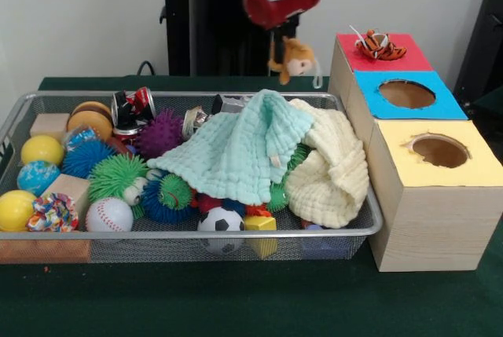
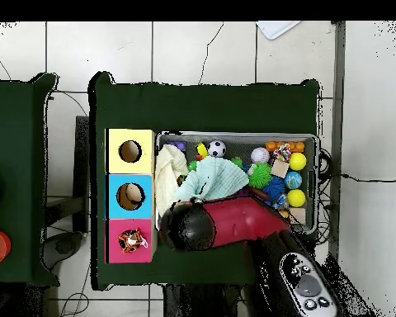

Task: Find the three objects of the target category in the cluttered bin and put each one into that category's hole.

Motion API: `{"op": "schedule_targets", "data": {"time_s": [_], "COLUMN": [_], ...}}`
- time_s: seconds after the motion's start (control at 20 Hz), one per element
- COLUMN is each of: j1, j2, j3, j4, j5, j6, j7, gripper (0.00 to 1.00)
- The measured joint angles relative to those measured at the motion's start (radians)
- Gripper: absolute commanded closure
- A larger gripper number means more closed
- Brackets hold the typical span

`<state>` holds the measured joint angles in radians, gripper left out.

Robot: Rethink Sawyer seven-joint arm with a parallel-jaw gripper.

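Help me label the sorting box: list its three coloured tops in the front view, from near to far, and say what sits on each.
Yellow top with an open hole → blue top with an open hole → red top with a striped tiger toy over its hole.

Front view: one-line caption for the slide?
Sawyer's tool holds a small plush monkey above the cluttered wire bin, beside the three-hole sorting box.

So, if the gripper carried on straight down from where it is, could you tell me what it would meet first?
Probably the mint green cloth near the wire bin's back edge. The gripper, holding a small plush monkey, hangs above that area, though depth is unclear and it may sit behind the rim.
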<state>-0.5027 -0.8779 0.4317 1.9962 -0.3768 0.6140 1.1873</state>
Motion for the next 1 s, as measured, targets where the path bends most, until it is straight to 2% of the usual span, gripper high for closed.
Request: {"op": "schedule_targets", "data": {"time_s": [0.1, 0.25, 0.45, 0.7, 0.85, 1.0], "j1": [0.039, 0.143, 0.232, 0.258, 0.258, 0.258], "j2": [-0.003, -0.010, -0.020, -0.036, -0.086, -0.123], "j3": [-0.013, -0.049, -0.094, -0.128, -0.152, -0.159], "j4": [0.016, 0.068, 0.137, 0.199, 0.268, 0.300], "j5": [0.016, 0.054, 0.072, 0.071, 0.082, 0.099], "j6": [-0.012, -0.059, -0.102, -0.125, -0.126, -0.126], "j7": [0.022, 0.099, 0.190, 0.236, 0.248, 0.248], "gripper": [1.00, 1.00, 1.00, 1.00, 1.00, 1.00]}}
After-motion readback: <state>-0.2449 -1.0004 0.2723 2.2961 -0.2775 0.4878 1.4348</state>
